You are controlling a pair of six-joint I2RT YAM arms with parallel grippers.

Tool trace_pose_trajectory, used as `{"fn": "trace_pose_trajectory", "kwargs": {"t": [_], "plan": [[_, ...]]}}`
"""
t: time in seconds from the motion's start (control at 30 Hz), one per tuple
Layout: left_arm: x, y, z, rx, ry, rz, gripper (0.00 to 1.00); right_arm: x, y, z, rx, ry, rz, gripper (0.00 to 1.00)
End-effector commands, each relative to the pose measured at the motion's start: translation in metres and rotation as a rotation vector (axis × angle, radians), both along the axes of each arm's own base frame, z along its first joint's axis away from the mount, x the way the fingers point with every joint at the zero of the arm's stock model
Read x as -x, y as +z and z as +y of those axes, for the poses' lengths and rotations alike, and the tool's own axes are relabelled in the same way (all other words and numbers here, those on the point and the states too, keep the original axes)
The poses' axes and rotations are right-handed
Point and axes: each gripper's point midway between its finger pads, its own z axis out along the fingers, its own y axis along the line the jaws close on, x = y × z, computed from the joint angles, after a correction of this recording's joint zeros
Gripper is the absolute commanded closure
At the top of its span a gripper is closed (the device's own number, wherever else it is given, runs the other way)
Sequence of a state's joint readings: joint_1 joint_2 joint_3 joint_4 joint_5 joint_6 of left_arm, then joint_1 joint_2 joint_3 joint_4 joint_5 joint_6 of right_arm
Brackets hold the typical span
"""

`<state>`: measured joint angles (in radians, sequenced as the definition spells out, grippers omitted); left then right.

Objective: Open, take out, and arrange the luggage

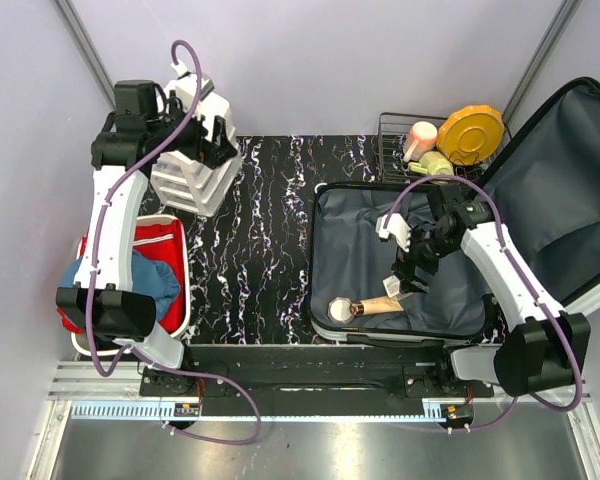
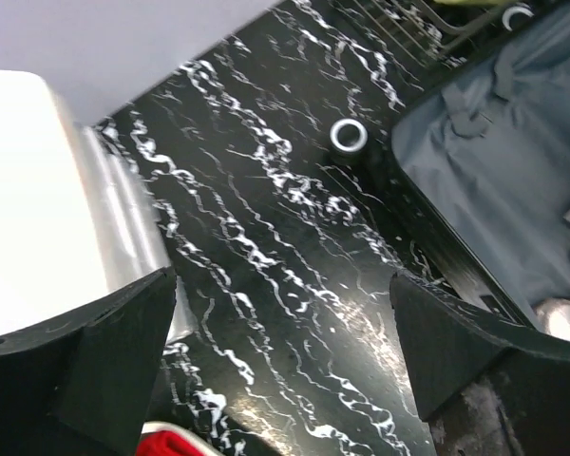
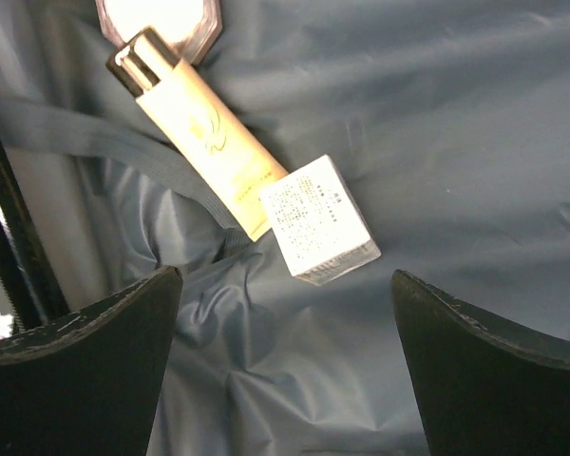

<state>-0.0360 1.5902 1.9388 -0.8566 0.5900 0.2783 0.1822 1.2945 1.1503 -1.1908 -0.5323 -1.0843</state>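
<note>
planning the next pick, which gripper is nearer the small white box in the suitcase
Right. The right gripper hangs open above the white box inside the luggage; the left gripper is across the table, beside the white drawer unit.

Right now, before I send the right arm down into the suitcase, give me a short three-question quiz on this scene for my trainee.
1. True or false: the left gripper hangs over the open grey-lined suitcase.
2. Which thing touches the small white printed box? A) cream tube with metallic cap; B) yellow round plate; C) red cloth.
3. Short answer: how do the right gripper's jaws stand?
Key: 1 false, it hangs over the black marble-patterned tabletop. 2 A. 3 open, above the tube and box, gripping nothing.
</note>
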Motion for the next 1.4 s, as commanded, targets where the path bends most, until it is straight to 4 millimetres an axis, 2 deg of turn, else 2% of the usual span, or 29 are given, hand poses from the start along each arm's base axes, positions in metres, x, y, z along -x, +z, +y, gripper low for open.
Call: {"fn": "trace_pose_trajectory", "kwargs": {"t": [0.0, 0.07, 0.27, 0.4, 0.5, 0.6, 0.67, 0.77, 0.83, 0.87, 0.9, 0.97, 1.0, 1.07, 1.1, 1.13, 1.23, 1.37], "plan": [[0.011, 0.001, -0.020, 0.039, -0.094, -0.026, 0.01, -0.001, -0.025, -0.008, 0.058, 0.220, -0.068, 0.00], [0.014, -0.005, -0.019, 0.041, -0.090, -0.011, 0.01, 0.003, -0.038, -0.011, 0.074, 0.257, -0.068, 0.00], [0.026, -0.030, -0.028, 0.113, -0.094, 0.112, 0.01, -0.024, -0.053, -0.006, 0.077, 0.294, -0.165, 0.00], [0.035, -0.055, -0.041, 0.186, -0.105, 0.244, 0.01, -0.029, -0.068, -0.003, 0.077, 0.318, -0.125, 0.00], [0.037, -0.065, -0.046, 0.190, -0.096, 0.286, 0.01, -0.031, -0.078, -0.001, 0.085, 0.354, -0.118, 0.00], [0.034, -0.064, -0.044, 0.178, -0.063, 0.282, 0.01, -0.030, -0.087, -0.003, 0.112, 0.396, -0.112, 0.01], [0.031, -0.058, -0.041, 0.159, -0.055, 0.248, 0.01, -0.026, -0.091, -0.006, 0.130, 0.429, -0.105, 0.07], [0.021, -0.040, -0.027, 0.105, -0.004, 0.149, 0.01, -0.023, -0.089, -0.008, 0.142, 0.459, -0.113, 0.25], [0.008, -0.023, -0.004, 0.064, 0.101, 0.058, 0.01, -0.021, -0.082, -0.006, 0.132, 0.468, -0.142, 0.34], [0.003, -0.016, 0.004, 0.023, 0.130, 0.009, 0.01, -0.019, -0.079, -0.006, 0.128, 0.480, -0.154, 0.42], [0.004, -0.012, 0.012, -0.032, 0.133, -0.027, 0.01, -0.020, -0.072, -0.005, 0.126, 0.486, -0.185, 0.46], [0.011, -0.003, 0.011, -0.155, 0.013, -0.123, 0.01, -0.018, -0.068, -0.004, 0.121, 0.514, -0.221, 0.55], [0.016, -0.006, 0.010, -0.172, -0.007, -0.113, 0.01, -0.019, -0.061, -0.002, 0.119, 0.520, -0.257, 0.59], [0.024, -0.004, -0.003, -0.169, -0.082, -0.111, 0.01, -0.028, -0.044, 0.005, 0.099, 0.532, -0.358, 0.60], [0.035, -0.012, -0.007, -0.166, -0.121, -0.064, 0.01, -0.032, -0.035, 0.009, 0.085, 0.533, -0.404, 0.59], [0.041, -0.014, -0.017, -0.160, -0.163, -0.052, 0.01, -0.041, -0.022, 0.018, 0.051, 0.530, -0.481, 0.59], [0.060, -0.024, -0.042, -0.136, -0.266, -0.001, 0.01, -0.052, 0.021, 0.042, -0.018, 0.577, -0.691, 0.62], [0.084, -0.024, -0.077, 0.020, -0.375, 0.104, 0.01, -0.052, 0.073, 0.074, -0.093, 0.693, -0.958, 0.62]]}}
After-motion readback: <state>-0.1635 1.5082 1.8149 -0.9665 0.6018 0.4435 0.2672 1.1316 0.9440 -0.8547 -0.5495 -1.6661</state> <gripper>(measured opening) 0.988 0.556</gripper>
